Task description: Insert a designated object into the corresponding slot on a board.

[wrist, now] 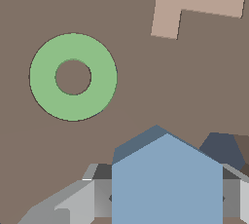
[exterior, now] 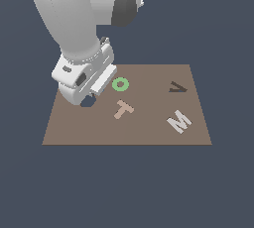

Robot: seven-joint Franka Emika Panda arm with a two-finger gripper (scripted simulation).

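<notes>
Claw grips blue block by the hole

The claw pinches the blue block low over the board, just beside the dark hexagonal hole. Close by lie the green ring and tan T

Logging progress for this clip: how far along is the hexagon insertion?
Done: the claw grips the blue hexagon. In hand: it hangs low over the board, beside the dark hexagonal slot. Left: centring the hexagon over the slot, lowering and releasing.
</notes>
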